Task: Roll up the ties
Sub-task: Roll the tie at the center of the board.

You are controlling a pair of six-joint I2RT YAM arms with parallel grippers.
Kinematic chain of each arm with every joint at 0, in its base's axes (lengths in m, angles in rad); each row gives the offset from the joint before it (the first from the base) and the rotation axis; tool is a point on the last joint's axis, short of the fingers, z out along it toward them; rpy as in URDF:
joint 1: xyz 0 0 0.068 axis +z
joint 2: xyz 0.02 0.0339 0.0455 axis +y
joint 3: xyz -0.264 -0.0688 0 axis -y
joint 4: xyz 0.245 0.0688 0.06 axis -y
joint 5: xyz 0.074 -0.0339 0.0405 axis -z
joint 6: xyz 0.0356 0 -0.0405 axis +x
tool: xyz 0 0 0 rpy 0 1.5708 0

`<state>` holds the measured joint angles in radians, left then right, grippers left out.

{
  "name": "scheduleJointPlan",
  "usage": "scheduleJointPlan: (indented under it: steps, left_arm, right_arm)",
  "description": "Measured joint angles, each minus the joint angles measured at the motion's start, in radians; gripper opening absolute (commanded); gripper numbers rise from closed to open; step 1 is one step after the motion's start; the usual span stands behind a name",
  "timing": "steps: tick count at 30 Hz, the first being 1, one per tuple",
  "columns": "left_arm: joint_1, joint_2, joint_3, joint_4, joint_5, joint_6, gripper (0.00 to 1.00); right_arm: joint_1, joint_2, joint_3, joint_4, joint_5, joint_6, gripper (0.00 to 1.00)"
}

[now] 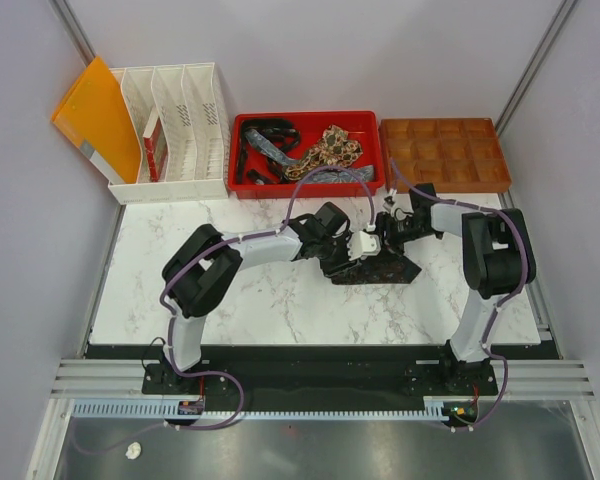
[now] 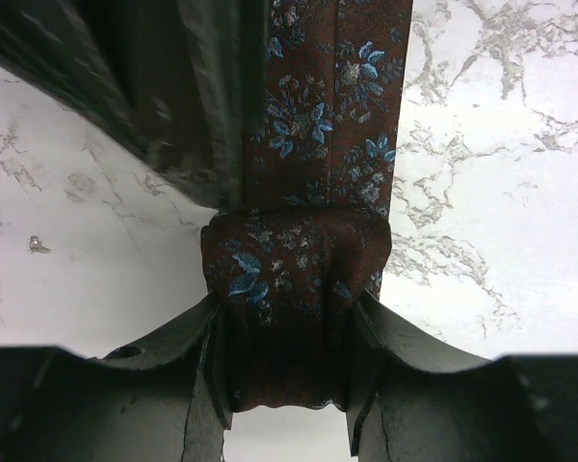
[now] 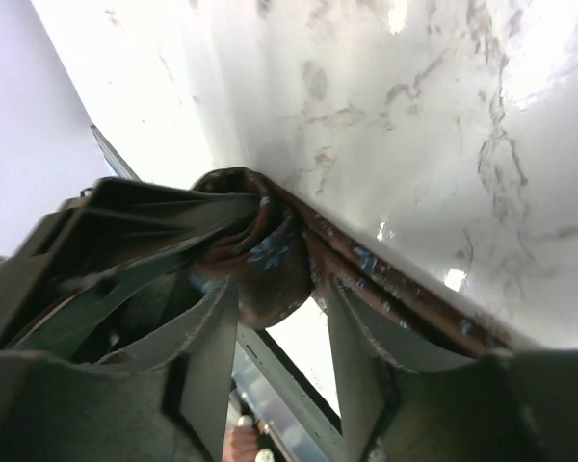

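Top view: two arms meet over the white marble-patterned bench [image 1: 230, 310], a little right of its middle. The dark brown fabric necktie [image 1: 375, 268] printed with small blue flowers lies there as a low dark heap that runs roughly left to right across the bench.

Left wrist view: the left pincer [image 2: 287, 337] pinches the folded, thickened end of the necktie [image 2: 299, 269], with one finger pressed against each side. The flat strip runs straight away from the fingers along the bench, so its long axis points up the frame. A dark finger of the right pincer lies at its left.

Right wrist view: the right pincer [image 3: 279, 308] is open at a bunched, curled part of the necktie [image 3: 260, 255]. A narrow edge of the fabric trails off to the lower right, against the bench.

The far edge of the bench is lined by three holders:
- A white slotted plastic file rack [image 1: 195, 120], with an orange flat folder [image 1: 98, 115] leaning at its left. A red item [image 1: 152, 145] stands in one slot, and its print is too small to read.
- A red rectangular plastic tray [image 1: 375, 125], which holds loose ties [image 1: 325, 150], some dark and one speckled tan.
- A brown compartmented tray [image 1: 445, 150].

Bare bench shows on the near side of the necktie and to its left. The right arm's elbow stands near the bench's right edge.
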<state>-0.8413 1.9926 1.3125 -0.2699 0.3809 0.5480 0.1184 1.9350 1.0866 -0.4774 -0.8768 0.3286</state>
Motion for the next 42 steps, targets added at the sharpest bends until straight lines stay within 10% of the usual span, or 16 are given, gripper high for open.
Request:
scheduleJointPlan:
  steps: [12, 20, 34, 42]
  left_arm:
    - [-0.004, 0.021, 0.039, -0.043, -0.013, -0.001, 0.38]
    - [-0.004, 0.024, 0.045, -0.05, -0.013, -0.001, 0.46]
    - [-0.001, -0.007, -0.017, -0.005, -0.014, -0.054, 0.99]
    - [0.016, -0.079, -0.1, 0.065, -0.014, -0.087, 1.0]
  right_arm:
    - [0.021, -0.076, -0.072, 0.083, -0.047, 0.061, 0.48]
    - [0.056, -0.076, -0.086, 0.105, -0.047, 0.065, 0.0]
    - [0.021, -0.051, -0.081, 0.058, 0.004, -0.009, 0.0]
    - [0.004, -0.016, -0.068, 0.011, 0.035, -0.056, 0.0]
